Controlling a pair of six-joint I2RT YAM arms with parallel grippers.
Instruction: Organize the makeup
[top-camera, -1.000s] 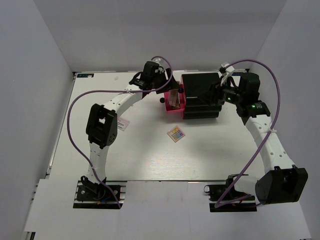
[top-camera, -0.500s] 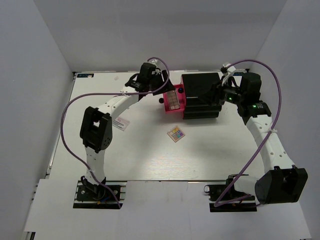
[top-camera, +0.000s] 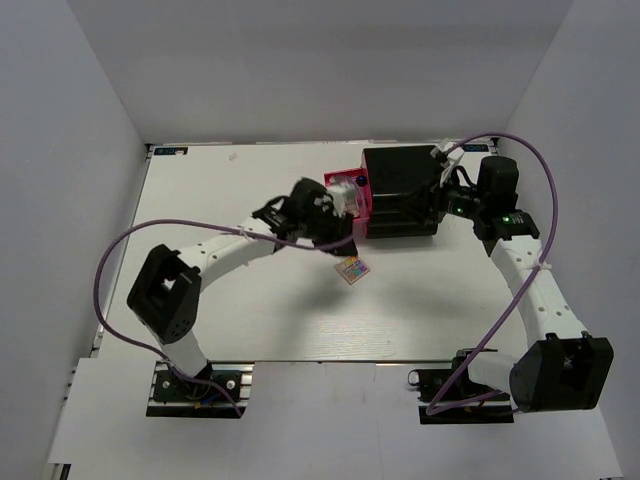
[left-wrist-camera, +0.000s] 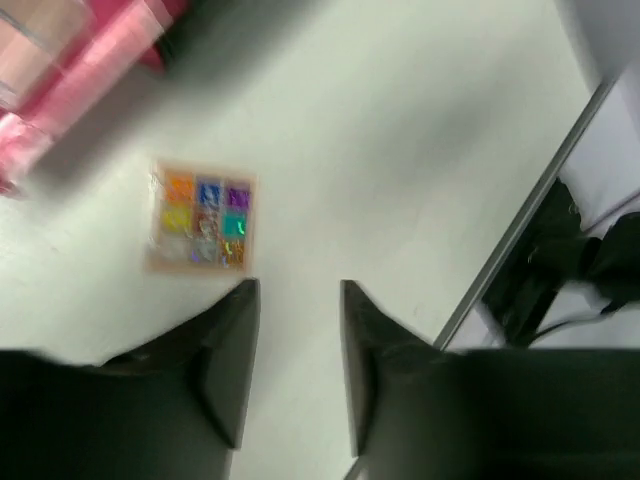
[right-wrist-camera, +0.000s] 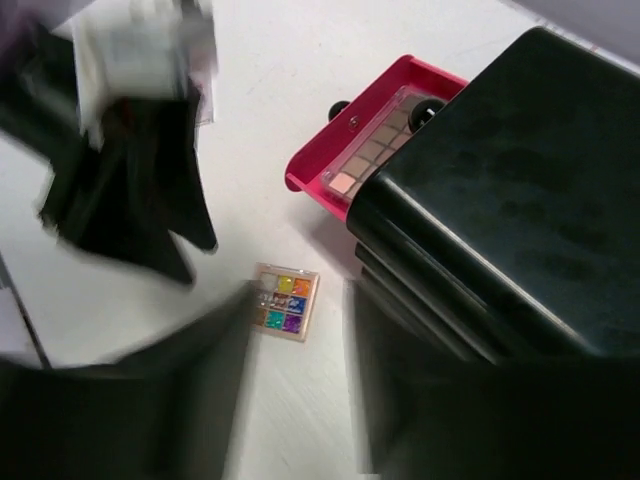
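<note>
Evidently the square pastel palette (left-wrist-camera: 200, 220) is the piece left out: it lies flat on the table (left-wrist-camera: 420, 140), lid up, apart from everything else. It is seen a little beyond the fingertips of the left gripper (left-wrist-camera: 298, 290), off toward one finger's side rather than in line with the gap. The left jaws are held narrowly apart with only bare table between them, so nothing is gripped. That narrow setting can be judged a preparation for pinching the thin palette by its edges, though the gap is not yet lined up over it.

Farther out past the palette, the pink drawer (right-wrist-camera: 310, 172) is pulled out of the black drawer box (right-wrist-camera: 500, 200). A long brown palette (right-wrist-camera: 372, 152) is laid lengthwise inside it, which suggests the drawer is kept open to receive more.

The left arm is stretched low across the table with its wrist turned downward, fingers pointing at the surface; blur in its wrist view suggests it is in motion.

The right gripper (right-wrist-camera: 298, 310) is held high beside the box, looking down past the box's near corner. Its fingers are smeared by blur, but a gap is made out between them and nothing is held. The right arm is bent at the elbow, forearm reaching toward the box's side.
</note>
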